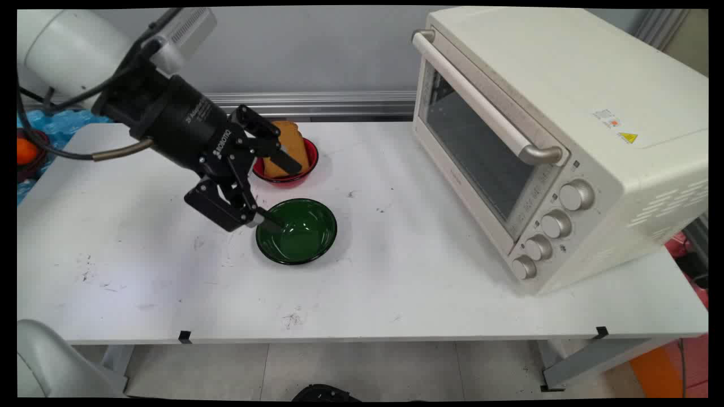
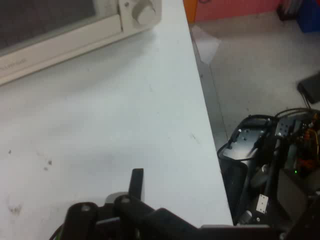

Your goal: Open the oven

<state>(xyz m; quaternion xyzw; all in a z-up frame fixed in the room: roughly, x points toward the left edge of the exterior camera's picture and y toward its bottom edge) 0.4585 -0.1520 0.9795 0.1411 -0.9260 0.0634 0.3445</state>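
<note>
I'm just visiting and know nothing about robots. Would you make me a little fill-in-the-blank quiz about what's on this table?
1. The gripper hangs with its fingers spread apart, one fingertip at the rim of the ____ bowl.
2. The slice of toast sits in the ____ bowl.
3. The toaster oven on the table has its door ____.
4. The oven's front shows ____ round knobs.

Missing words: green; red; closed; four
</note>
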